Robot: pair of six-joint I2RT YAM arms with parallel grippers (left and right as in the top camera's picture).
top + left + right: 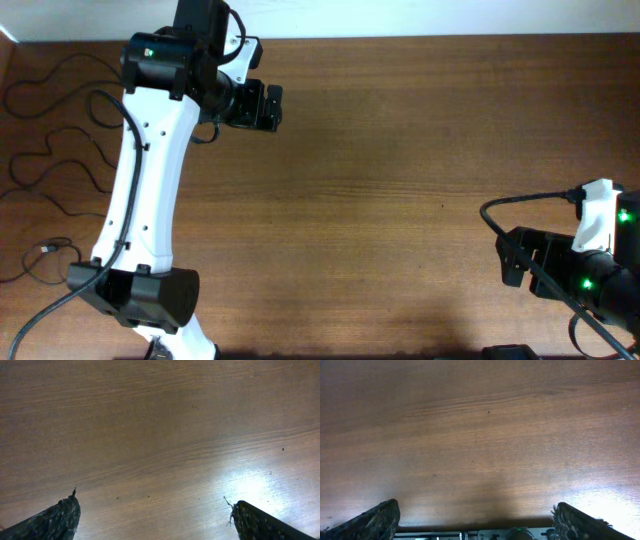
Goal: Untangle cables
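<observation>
Sprawling in wavy separate strands, cables (40,140)

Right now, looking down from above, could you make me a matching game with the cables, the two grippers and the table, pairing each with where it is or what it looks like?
Things:
1. cables
2. left gripper
3. right gripper
4. table

Descriptions:
A. brown wood grain
B. open, at the lower right of the overhead view
C. thin black wavy strands lying at the left edge
D. open, near the top of the overhead view

Pairs: 1-C, 2-D, 3-B, 4-A
</observation>
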